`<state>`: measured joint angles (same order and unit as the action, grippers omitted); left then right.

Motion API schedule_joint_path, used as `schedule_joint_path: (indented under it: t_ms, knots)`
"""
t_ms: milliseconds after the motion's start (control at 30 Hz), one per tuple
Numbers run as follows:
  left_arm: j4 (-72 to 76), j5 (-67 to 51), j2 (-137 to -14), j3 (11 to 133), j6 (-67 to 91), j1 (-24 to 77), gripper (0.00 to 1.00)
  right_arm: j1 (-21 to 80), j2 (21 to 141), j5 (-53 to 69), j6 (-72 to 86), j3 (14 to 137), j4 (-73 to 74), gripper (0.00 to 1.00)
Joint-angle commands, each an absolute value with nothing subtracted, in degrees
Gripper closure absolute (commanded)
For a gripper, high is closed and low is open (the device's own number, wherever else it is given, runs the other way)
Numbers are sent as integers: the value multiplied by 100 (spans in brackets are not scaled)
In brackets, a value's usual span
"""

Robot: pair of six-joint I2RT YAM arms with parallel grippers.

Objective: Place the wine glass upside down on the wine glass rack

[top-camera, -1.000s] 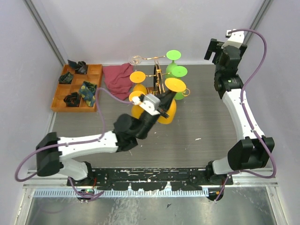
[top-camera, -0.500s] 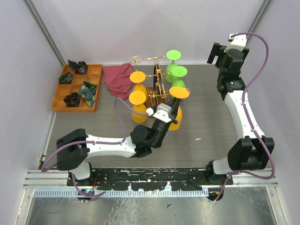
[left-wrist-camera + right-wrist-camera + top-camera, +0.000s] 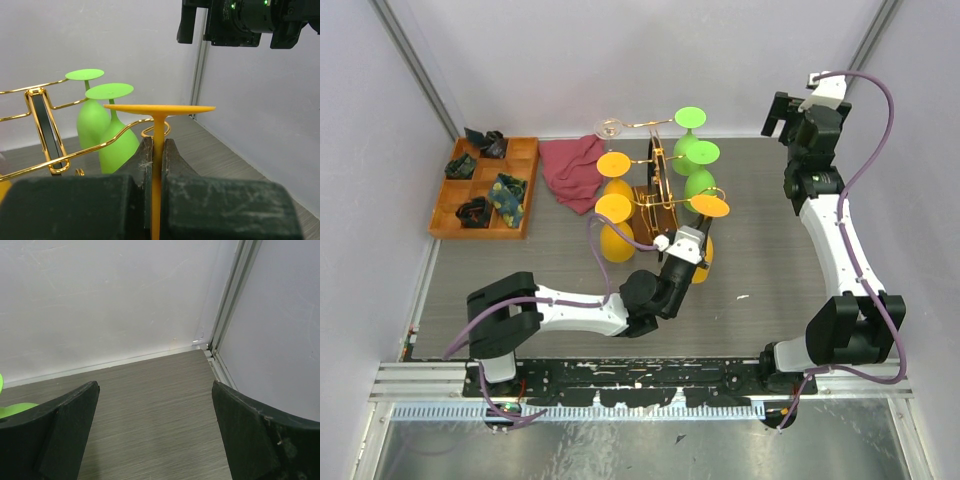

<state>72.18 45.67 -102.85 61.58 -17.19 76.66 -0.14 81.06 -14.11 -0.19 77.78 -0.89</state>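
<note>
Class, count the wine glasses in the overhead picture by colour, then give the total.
orange glass: 3
green glass: 2
clear glass: 1
total: 6

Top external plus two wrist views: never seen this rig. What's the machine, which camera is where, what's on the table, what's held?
Two robot arms bolted at the near edge of a table. The top view looks down; the others sit on each wrist. The left gripper is shut on the stem of an upside-down orange wine glass at the gold wine glass rack, where green glasses hang. A red cloth and wooden tray lie back-left. The right gripper is open, empty.
</note>
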Motion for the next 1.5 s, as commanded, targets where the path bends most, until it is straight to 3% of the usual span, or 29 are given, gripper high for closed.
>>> schedule_joint_path:
  t_ms: [0,1033,1467]
  knots:
    - [7910,4593,-10328,5990,-1724,7625,100,-44,7742,-1310,-122,7756,-553,0]
    - [8200,4794,-11269,6443,-1325,7034,100,-53,7599,-1129,-503,7483,-747,0]
    - [8179,4264,-11858,6938,-1176,6826,99,-53,7625,-1201,-705,7346,-1060,0]
